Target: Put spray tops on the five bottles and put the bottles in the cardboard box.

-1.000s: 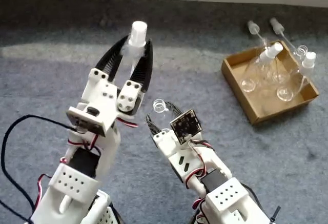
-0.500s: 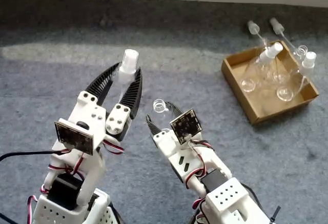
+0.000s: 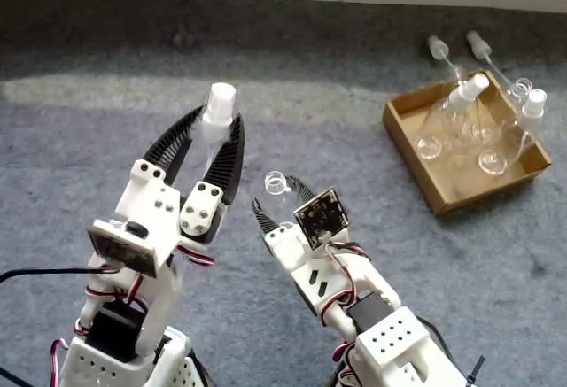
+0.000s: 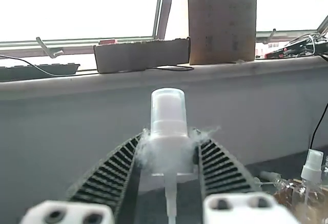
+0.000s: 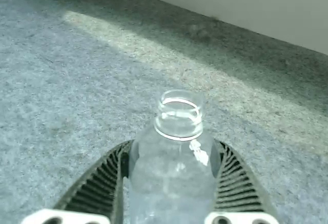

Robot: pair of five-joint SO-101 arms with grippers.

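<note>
White spray top (image 3: 219, 104) is sitting upright, pinched in the left gripper (image 3: 211, 132). Just right of it, the right gripper (image 3: 276, 201) is clamping a clear bottle (image 3: 276, 181), its neck open. Far right, the box (image 3: 409, 158) is holding capped bottles (image 3: 454, 111).

Grey carpet (image 3: 80, 166); window ledge (image 4: 128, 78) carries brown carton (image 4: 221, 21), perhaps keyboard (image 4: 38, 70).

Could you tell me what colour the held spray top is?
The spray top is white, best seen in the left wrist view.
</note>
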